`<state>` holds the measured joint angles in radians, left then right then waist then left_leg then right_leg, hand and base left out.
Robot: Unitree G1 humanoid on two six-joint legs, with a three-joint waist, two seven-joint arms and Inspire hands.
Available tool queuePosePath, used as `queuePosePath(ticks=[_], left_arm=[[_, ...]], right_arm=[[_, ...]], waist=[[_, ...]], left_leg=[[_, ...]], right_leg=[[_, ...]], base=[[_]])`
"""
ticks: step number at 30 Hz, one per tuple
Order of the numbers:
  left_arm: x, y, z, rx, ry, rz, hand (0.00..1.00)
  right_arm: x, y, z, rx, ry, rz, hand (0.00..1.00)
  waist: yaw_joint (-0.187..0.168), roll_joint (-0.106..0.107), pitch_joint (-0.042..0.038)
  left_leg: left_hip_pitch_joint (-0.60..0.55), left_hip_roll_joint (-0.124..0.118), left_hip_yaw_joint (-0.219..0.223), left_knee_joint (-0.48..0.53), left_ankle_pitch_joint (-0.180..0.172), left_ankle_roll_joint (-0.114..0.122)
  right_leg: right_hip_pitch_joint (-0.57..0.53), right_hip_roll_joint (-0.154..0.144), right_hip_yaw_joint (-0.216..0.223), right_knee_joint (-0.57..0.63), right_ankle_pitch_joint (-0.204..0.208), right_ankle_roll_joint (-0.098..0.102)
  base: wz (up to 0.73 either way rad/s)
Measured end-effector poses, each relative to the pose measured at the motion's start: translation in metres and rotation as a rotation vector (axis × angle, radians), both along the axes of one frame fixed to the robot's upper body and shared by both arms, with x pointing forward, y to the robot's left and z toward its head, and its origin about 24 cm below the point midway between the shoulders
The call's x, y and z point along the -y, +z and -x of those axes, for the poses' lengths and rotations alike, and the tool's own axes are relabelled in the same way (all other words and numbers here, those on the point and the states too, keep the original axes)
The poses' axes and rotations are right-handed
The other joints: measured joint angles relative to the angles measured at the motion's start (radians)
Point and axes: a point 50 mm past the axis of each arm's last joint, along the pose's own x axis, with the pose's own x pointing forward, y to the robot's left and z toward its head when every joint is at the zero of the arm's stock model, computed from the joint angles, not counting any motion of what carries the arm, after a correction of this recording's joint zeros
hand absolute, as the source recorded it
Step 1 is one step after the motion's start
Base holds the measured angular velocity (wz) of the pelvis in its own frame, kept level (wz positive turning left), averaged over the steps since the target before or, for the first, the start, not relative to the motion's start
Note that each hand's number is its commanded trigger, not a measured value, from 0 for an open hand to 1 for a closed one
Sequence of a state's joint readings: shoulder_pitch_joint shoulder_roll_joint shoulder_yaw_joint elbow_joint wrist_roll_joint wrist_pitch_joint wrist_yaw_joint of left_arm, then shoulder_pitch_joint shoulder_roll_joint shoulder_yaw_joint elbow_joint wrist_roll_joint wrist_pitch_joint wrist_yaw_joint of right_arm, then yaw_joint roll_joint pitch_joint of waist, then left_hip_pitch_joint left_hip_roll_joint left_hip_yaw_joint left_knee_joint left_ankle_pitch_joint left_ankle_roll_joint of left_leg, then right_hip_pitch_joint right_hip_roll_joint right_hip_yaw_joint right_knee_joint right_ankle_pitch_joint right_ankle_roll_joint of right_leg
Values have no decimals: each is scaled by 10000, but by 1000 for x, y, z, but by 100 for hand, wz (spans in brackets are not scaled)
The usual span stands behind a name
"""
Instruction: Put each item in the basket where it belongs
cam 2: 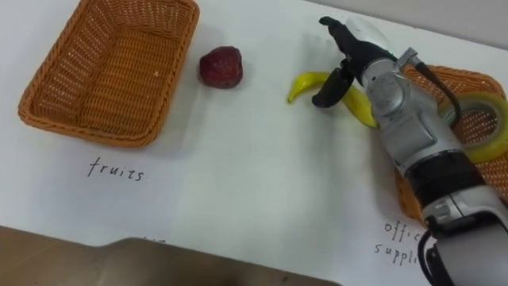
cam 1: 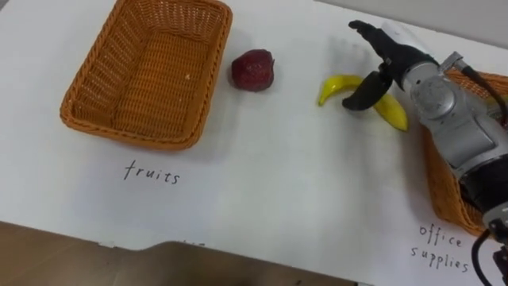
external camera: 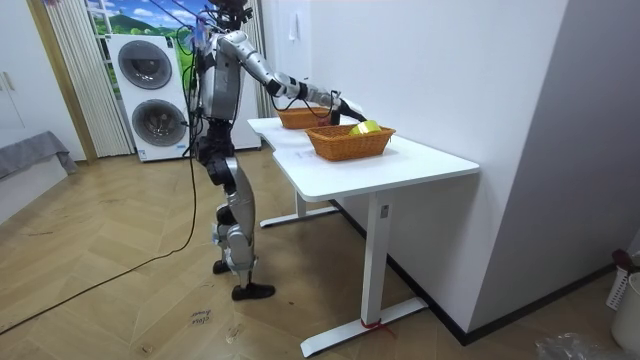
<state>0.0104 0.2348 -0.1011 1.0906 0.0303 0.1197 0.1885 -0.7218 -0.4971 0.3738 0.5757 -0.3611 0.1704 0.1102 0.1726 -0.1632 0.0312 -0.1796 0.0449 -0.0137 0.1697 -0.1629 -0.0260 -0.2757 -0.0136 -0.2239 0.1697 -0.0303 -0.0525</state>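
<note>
At the table's (cam 2: 254,175) near right, my right arm crosses the right basket (cam 2: 468,79), which holds a yellow tape roll (cam 2: 494,147). Farther out, I see my right hand (cam 2: 361,52) over the banana (cam 2: 302,83), fingers apart and clamped on nothing. To its left, a red fruit (cam 2: 221,66) lies beside the left basket (cam 2: 48,103).

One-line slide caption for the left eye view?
Right hand open above the banana, red fruit beside fruits basket.

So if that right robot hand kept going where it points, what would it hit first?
Likely the tabletop: the right robot hand points beyond the banana toward the table's far edge, but it is low and tilted downward.
</note>
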Motion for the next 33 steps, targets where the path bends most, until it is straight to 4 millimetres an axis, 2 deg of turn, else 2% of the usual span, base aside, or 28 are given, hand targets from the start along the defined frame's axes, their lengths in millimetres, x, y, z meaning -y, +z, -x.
queuePosePath(ticks=[3, 15, 21, 25, 33], left_arm=[[0, 1, -3, 149, -36, 14, 0], [1, 3, -12, 413, 131, 183, 0], [3, 2, -13, 320, 27, 511, 0], [5, 1, -12, 223, 48, 681, 0], [5, 1, -14, 266, 72, 710, 0]], right_arm=[[0, 0, 0, -109, 83, 52, 0], [-2, -2, 0, -442, 347, 352, 0], [-5, -4, 2, -1351, 798, 409, 0], [-1, -15, 4, -2382, 742, 362, 0], [2, -20, 5, -2963, 778, 260, 0]], waist=[[8, -46, -20], [13, -52, -14], [54, -31, -9], [154, 88, 42], [247, 64, 27]], left_leg=[[-2, -30, 10, -11, 9, 15], [-2, -27, 151, -5, 22, 41], [18, -23, 121, -16, 22, 41], [339, -13, 80, -163, 17, 44], [342, -34, 73, -159, 30, 40]], right_leg=[[7, 5, 0, 16, 10, 7], [-21, -7, -1, -3, 17, 24], [17, -8, -21, 11, 20, 28], [332, -3, -74, -1, 13, 37], [338, -15, -116, 5, 12, 37]], base=[[0], [0], [1], [2], [0]])
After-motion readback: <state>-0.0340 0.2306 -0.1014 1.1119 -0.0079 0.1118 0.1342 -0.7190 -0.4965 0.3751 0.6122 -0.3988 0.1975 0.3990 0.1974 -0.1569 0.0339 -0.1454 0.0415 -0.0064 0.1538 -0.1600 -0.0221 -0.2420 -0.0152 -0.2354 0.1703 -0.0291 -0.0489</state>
